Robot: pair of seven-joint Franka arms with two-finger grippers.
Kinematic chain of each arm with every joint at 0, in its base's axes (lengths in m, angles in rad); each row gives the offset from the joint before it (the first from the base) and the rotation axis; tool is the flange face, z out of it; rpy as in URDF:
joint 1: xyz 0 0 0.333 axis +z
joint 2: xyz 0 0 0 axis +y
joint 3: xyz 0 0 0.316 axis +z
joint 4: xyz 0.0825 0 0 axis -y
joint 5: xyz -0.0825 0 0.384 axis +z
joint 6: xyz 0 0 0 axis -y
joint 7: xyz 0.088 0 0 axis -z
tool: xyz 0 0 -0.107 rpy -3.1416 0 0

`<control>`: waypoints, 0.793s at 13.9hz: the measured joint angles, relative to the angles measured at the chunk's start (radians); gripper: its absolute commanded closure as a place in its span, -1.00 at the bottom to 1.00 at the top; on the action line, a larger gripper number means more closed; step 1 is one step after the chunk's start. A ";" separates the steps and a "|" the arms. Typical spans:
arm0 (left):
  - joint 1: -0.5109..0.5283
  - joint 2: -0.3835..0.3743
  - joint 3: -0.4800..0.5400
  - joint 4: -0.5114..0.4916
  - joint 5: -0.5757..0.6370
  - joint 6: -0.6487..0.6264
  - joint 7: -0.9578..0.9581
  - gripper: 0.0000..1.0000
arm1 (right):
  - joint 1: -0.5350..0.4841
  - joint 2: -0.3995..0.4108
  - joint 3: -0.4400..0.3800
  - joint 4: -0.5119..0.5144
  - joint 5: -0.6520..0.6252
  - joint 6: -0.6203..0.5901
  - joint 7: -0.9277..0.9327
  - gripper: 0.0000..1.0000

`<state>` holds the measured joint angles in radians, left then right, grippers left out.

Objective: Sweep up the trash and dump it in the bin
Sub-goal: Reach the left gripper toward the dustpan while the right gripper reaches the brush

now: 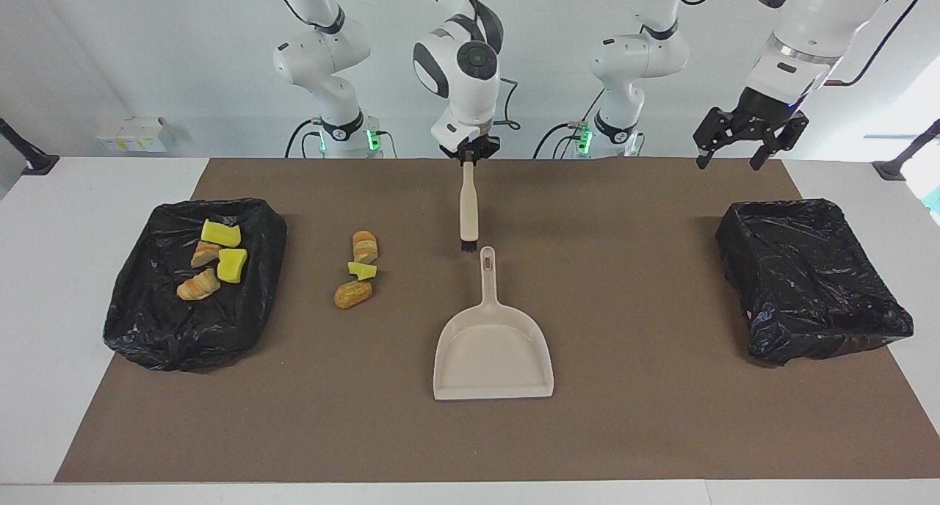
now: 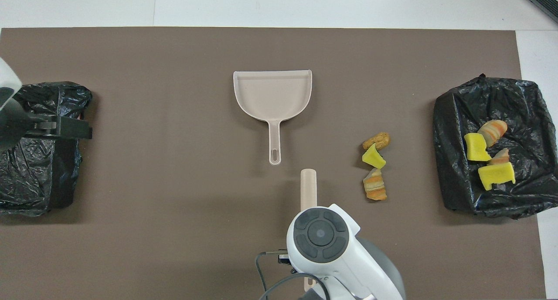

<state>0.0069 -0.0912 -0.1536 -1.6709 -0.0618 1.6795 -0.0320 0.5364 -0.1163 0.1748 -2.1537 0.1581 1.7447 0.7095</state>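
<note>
Gripping the brush [image 1: 468,208] by its handle top, the right gripper [image 1: 468,155] is pinched onto it at upper centre of the facing view, bristles hanging just above the dustpan [image 1: 493,347] handle. The left gripper [image 1: 743,136] waits with fingers spread at upper right of that view, over the mat near the empty bin [image 1: 811,281]. This looks like the start of the sweeping step: three loose trash pieces [image 1: 358,269] lie left of centre, between dustpan and the bin holding scraps [image 1: 192,281], so next the brush likely must lower beside them and push them toward the pan.
</note>
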 measured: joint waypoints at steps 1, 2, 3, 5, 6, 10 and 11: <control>-0.033 0.017 -0.002 -0.001 0.000 0.018 0.000 -1.00 | -0.013 -0.006 -0.001 0.002 -0.037 -0.025 0.009 1.00; -0.070 0.036 -0.002 -0.001 0.000 0.033 -0.005 -1.00 | -0.021 -0.006 -0.001 0.001 -0.073 -0.035 0.040 1.00; -0.112 0.059 -0.004 -0.002 0.000 0.053 -0.019 -1.00 | -0.032 -0.003 -0.001 0.001 -0.097 -0.036 0.078 1.00; -0.187 0.105 -0.005 -0.002 0.003 0.101 -0.066 -1.00 | -0.082 0.007 0.000 -0.001 -0.122 -0.036 0.142 1.00; -0.218 0.129 -0.006 -0.001 0.007 0.116 -0.084 -1.00 | -0.127 0.014 0.000 -0.002 -0.143 -0.036 0.149 1.00; -0.335 0.229 -0.005 0.003 0.033 0.173 -0.196 -1.00 | -0.291 0.039 -0.003 -0.025 -0.190 0.007 0.101 1.00; -0.370 0.260 -0.005 0.003 0.036 0.203 -0.245 -1.00 | -0.321 0.039 -0.003 -0.041 -0.191 0.033 0.073 1.00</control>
<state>-0.3634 0.1689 -0.1587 -1.6677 -0.0260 1.8825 -0.2767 0.2157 -0.0772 0.1715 -2.1944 -0.0332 1.7775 0.7825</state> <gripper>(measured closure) 0.000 0.731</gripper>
